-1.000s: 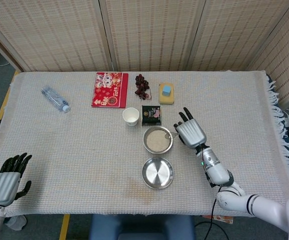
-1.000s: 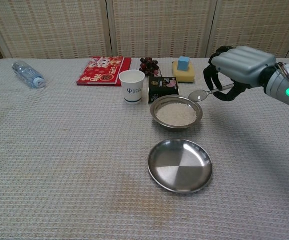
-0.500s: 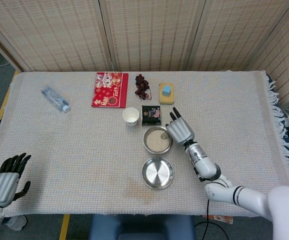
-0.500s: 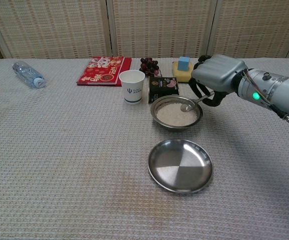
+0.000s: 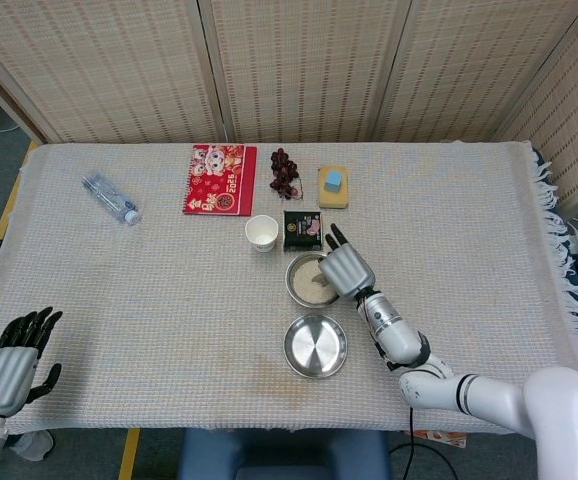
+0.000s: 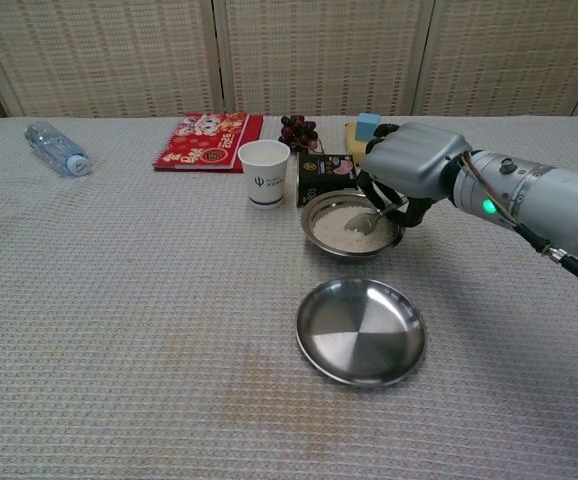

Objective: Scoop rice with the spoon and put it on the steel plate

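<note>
A steel bowl of white rice (image 6: 341,229) (image 5: 307,281) stands mid-table, behind the empty steel plate (image 6: 360,331) (image 5: 315,346). My right hand (image 6: 412,165) (image 5: 343,268) hovers over the bowl's right side and grips a metal spoon (image 6: 369,221). The spoon's bowl is dipped into the rice, its handle running up into the hand. My left hand (image 5: 9,365) hovers with fingers spread above the table's front left corner, holding nothing; the chest view does not show it.
Behind the rice bowl are a white paper cup (image 6: 264,172), a dark box (image 6: 324,175), grapes (image 6: 298,131), a yellow sponge with a blue block (image 6: 363,137) and a red booklet (image 6: 208,140). A plastic bottle (image 6: 57,149) lies at the far left.
My right hand has moved left and down from beside the bowl to over it. The spoon went from above the rim into the rice. The left hand has not moved.
</note>
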Controlling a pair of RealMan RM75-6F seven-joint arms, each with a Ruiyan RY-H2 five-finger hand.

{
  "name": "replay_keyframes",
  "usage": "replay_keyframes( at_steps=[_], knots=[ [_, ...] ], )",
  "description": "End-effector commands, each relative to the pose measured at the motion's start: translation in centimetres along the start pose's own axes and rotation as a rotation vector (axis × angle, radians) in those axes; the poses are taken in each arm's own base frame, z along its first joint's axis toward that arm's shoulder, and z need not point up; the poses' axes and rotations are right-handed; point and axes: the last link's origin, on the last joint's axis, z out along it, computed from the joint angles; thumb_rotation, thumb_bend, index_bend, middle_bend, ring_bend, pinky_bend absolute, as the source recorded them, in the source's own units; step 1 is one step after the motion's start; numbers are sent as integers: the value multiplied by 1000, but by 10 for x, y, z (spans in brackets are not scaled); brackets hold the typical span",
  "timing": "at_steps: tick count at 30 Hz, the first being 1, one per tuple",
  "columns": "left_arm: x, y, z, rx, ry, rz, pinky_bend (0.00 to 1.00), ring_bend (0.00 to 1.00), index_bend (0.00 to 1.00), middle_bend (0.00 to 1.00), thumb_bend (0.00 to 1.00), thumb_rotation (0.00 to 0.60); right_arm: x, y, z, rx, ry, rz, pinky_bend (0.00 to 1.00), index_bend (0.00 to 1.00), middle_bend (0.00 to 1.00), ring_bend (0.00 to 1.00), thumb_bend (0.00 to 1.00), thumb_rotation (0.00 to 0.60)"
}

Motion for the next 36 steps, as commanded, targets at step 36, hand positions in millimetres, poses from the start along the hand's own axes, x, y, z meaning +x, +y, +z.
replay_keyframes(
  at_steps=[36],
  knots=[
    [4,-1,-4,-23,47,-13,95,0,0,0,418,600,-9,41,-2,-149,-154,566,15,949,559,135,376,600]
  ],
)
